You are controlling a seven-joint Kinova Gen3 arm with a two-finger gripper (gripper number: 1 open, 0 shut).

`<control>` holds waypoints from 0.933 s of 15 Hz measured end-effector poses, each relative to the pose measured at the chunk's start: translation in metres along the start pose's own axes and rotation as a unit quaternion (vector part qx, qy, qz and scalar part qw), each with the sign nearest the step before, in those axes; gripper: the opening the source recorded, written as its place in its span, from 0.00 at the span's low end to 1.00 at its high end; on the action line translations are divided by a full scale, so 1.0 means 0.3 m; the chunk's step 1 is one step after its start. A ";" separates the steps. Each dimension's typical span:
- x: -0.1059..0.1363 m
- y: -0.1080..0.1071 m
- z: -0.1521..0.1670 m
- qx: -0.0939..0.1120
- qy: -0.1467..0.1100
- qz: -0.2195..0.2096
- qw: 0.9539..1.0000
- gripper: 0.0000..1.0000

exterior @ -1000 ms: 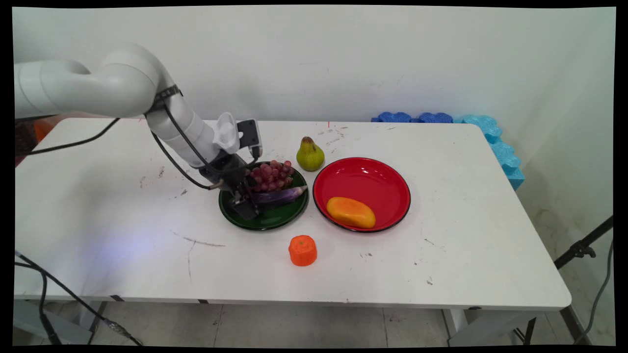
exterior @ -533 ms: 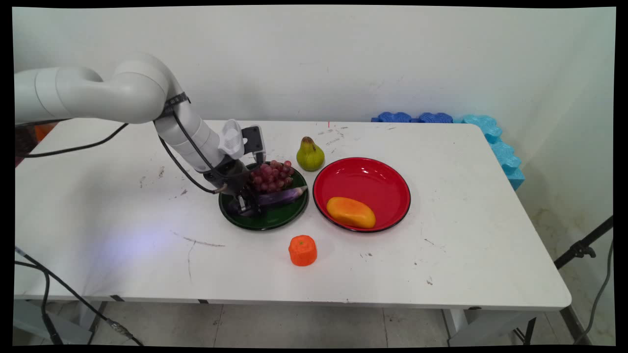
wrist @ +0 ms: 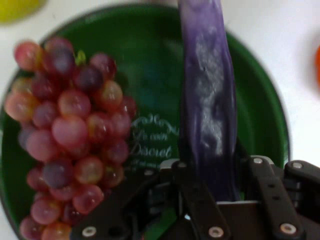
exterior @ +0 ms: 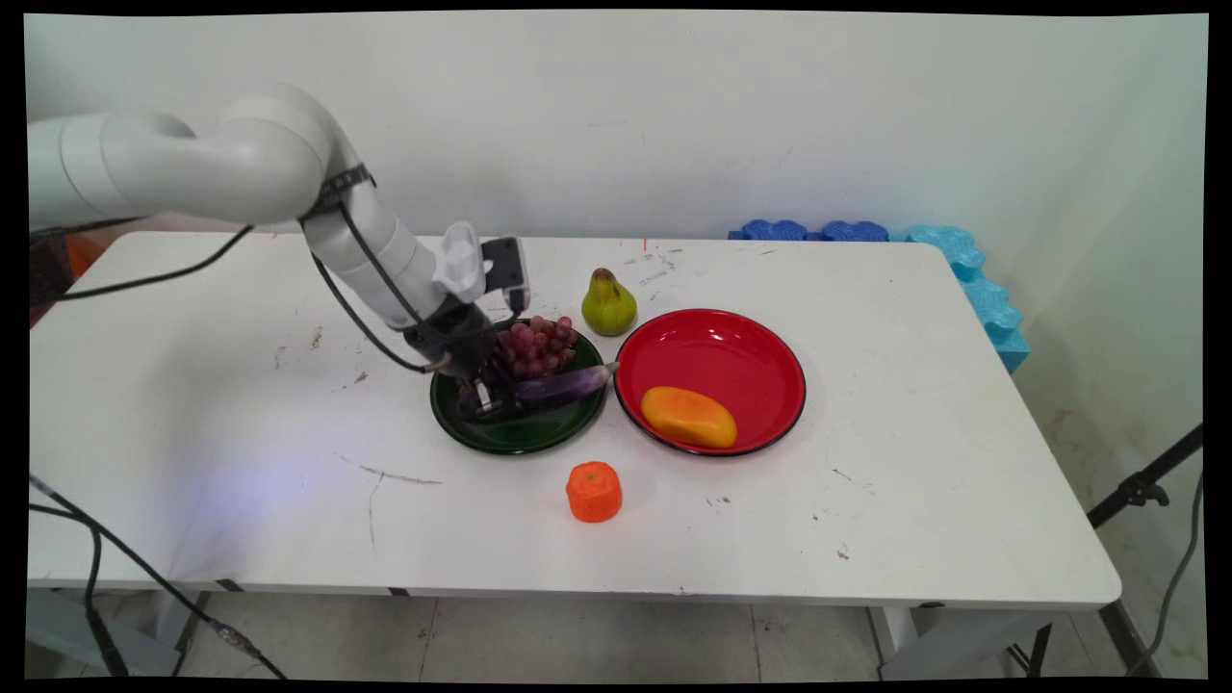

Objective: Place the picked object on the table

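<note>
Gripper: the gripper (exterior: 487, 399) was clamped on the near end of the purple eggplant (exterior: 566, 384), low over the green plate (exterior: 525, 436).
Eggplant: it ran from between the fingers (wrist: 192, 187) out across the plate toward the red plate (exterior: 731, 351).
Grapes: the grapes (wrist: 70, 135) lay on the green plate beside the eggplant.
Nearby: a pear (exterior: 608, 304) stood behind the plates.

Near the frame's middle, a plate (exterior: 520, 438) holds grapes (exterior: 535, 346) toward its top and an eggplant (exterior: 568, 384) below them, pointing right over the rim. A pear (exterior: 608, 303) stands upper right of the plate. A bowl (exterior: 741, 337), just right, holds a mango (exterior: 688, 417). A carrot piece (exterior: 594, 492) sits below, between them.
</note>
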 end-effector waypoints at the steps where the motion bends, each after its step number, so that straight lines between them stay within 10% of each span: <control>1: 0.026 0.011 -0.039 -0.002 0.004 -0.001 1.000 0.00; 14: 0.257 0.338 -0.342 -0.076 0.034 0.000 0.997 0.00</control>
